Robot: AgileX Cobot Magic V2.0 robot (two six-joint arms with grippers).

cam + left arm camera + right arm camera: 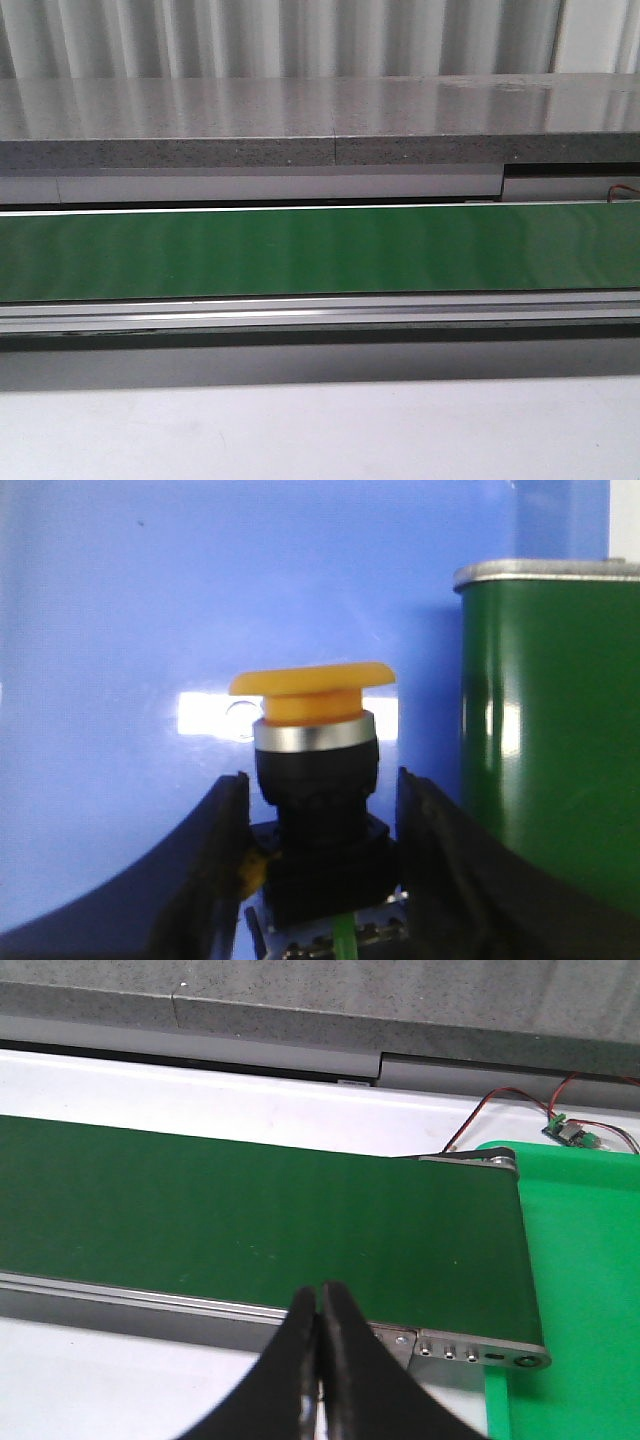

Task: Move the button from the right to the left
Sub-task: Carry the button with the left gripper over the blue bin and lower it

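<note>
Left wrist view: button (315, 780) sits between the left gripper (318, 880) jaws, yellow-orange mushroom cap up, silver ring under it, black collar and boxy black body lower down between the two black fingers (215, 870). Jaws are clamped on the button at its lower body; cap and collar stand clear above the fingertips. Small yellow bit shows at the button's 8 o'clock, against the one finger. Thin green wire (345, 938) runs down at 6 o'clock of the body. Behind the button is a blue surface (150, 610) with a bright white patch (215, 715) at the cap's 9 o'clock. End of the green conveyor belt (545, 740) with its metal edge is at 3 o'clock of the button, apart from it.

Right wrist view: right gripper (320, 1360) jaws are together, nothing between them, hanging over the near metal rail of the belt (250, 1220). Belt end roller and a bright green tray (580, 1290) at 3 o'clock of the jaws. Small circuit board (570, 1132) with red and black wires at 1 o'clock, on the white worktop (200, 1085).

Front view: green belt (320, 250) spans the width, bare, grey stone ledge (300, 120) at 12 o'clock behind it, white worktop (320, 430) in front. No arm or button seen in this view
</note>
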